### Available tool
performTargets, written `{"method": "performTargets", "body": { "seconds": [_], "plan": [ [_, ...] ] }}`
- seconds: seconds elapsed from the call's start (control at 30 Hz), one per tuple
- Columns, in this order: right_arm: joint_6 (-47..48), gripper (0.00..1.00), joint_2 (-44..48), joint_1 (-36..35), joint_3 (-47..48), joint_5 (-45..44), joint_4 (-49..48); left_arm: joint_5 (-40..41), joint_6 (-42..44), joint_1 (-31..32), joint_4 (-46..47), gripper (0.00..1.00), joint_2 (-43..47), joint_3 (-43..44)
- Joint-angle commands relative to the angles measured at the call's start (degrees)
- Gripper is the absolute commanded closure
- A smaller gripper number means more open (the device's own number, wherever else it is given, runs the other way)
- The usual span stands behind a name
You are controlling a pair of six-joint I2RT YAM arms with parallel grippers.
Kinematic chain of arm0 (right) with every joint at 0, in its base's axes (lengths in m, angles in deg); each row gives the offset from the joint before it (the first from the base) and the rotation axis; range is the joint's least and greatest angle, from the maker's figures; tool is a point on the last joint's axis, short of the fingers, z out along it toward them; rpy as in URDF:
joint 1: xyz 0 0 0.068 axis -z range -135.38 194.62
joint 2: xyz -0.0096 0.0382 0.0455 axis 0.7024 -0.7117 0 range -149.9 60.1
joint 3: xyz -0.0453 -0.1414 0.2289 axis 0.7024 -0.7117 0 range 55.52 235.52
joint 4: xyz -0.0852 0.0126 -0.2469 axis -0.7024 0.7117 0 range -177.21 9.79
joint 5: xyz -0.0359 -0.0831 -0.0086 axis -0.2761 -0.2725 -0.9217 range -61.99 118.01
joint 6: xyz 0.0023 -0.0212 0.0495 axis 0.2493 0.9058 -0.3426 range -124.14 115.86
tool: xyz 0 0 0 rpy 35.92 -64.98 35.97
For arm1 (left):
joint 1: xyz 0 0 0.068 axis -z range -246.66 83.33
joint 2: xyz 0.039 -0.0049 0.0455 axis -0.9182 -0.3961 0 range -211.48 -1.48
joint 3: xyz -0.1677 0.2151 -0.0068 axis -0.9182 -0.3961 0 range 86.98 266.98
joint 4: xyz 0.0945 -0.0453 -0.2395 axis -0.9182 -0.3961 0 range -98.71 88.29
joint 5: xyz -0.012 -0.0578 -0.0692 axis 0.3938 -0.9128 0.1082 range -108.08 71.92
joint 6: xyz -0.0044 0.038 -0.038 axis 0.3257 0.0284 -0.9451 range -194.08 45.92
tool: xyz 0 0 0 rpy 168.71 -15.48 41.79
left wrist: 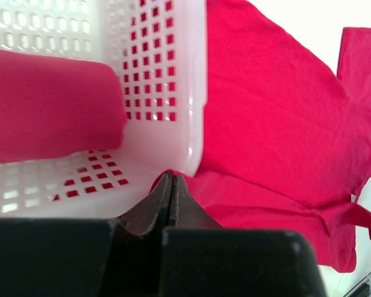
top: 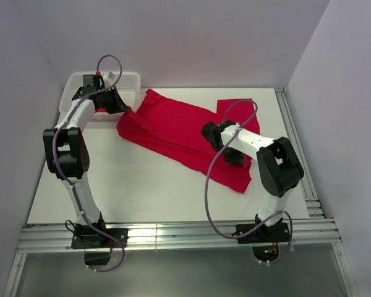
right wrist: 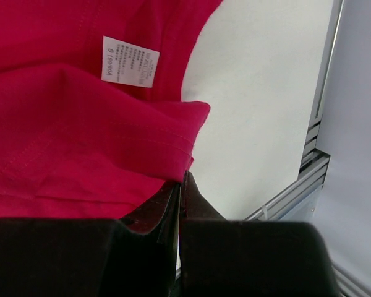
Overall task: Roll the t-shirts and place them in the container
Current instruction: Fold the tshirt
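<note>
The rolled t-shirt (left wrist: 49, 105) lay in the basket (left wrist: 167, 74), upper left. The flat t-shirt (top: 173, 130) lay mid-frame on the worktop (top: 142, 185), not yet rolled. The left hand (left wrist: 172, 178) and right hand (right wrist: 182, 180) were closed at its edges, grip uncertain. The next move probably called for pinching an edge and rolling.

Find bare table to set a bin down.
Biggest patch: table centre-near, between left arm and right arm, this side of the flat shirt. Smaller: far right corner beyond it. Crowded: basket corner, left claw there.
</note>
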Motion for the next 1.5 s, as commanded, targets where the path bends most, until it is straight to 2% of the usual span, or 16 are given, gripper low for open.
{"method": "performTargets", "body": {
  "seconds": [0.0,0.2,0.53,1.03,1.1,1.2,1.23,1.33,1.47],
  "plan": [
    [-1.35,1.00,-2.73,0.29,1.98,-0.05,-2.36,0.56,0.53,1.14,3.12,1.00,4.75,-2.06],
    [-7.41,1.00,-8.10,1.34,5.15,-6.20,2.74,3.19,1.50,3.17,3.57,1.00,5.81,-2.43],
    [-6.63,1.00,-6.71,4.60,5.59,-7.09,3.01,4.78,0.71,3.17,-0.21,1.00,1.41,5.58],
    [-5.31,0.99,-5.03,6.18,5.15,-7.52,2.12,6.80,2.73,2.99,-2.23,0.99,1.76,3.30],
    [-5.48,0.92,-5.38,6.97,5.59,-8.40,3.09,6.54,2.99,2.90,-2.41,1.00,1.94,2.59],
    [-6.01,0.74,-5.04,8.55,5.41,-9.28,3.62,6.45,3.17,2.73,-2.32,1.00,2.03,1.89],
    [-6.53,0.57,-4.77,8.90,5.41,-9.90,3.80,6.19,3.17,2.64,-2.32,1.00,2.03,1.63],
    [-6.89,0.41,-2.14,9.26,5.50,-9.55,3.62,5.84,3.25,2.64,-2.23,1.00,1.77,1.45],
    [-5.14,0.41,5.49,8.73,4.71,-5.69,1.52,5.49,3.25,2.64,-2.41,1.00,1.77,1.45]
  ]
}}
